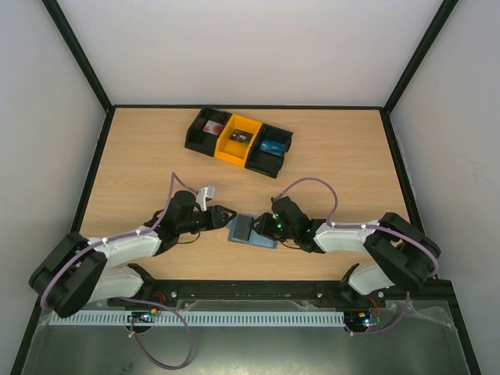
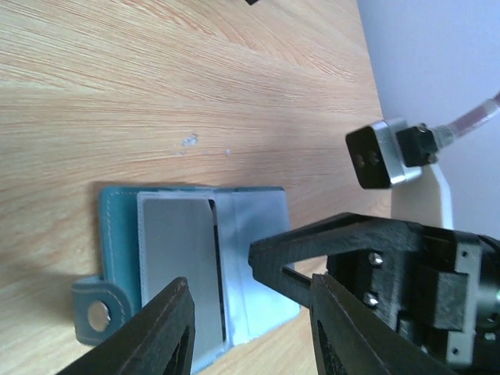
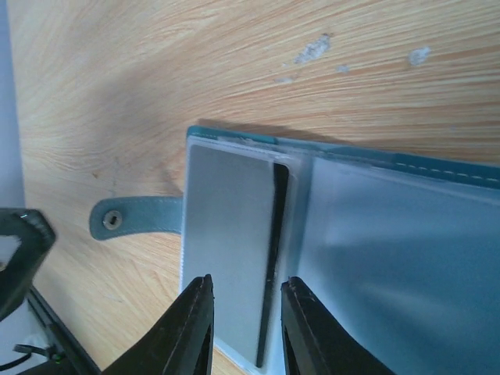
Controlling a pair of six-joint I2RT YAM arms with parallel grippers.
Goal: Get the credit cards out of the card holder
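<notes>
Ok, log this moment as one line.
card holder: open flat on table | grey card: in pocket, not out | left hand: open, at holder's edge | right hand: open, over card edge

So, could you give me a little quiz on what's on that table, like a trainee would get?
1. True or false: the card holder lies shut on the table.
2. The middle compartment of the tray is: A green, B yellow, C white.
3. Short answer: is the grey card out of its pocket yet?

Key: 1 false, it lies open. 2 B. 3 No, it sits in the pocket.
</notes>
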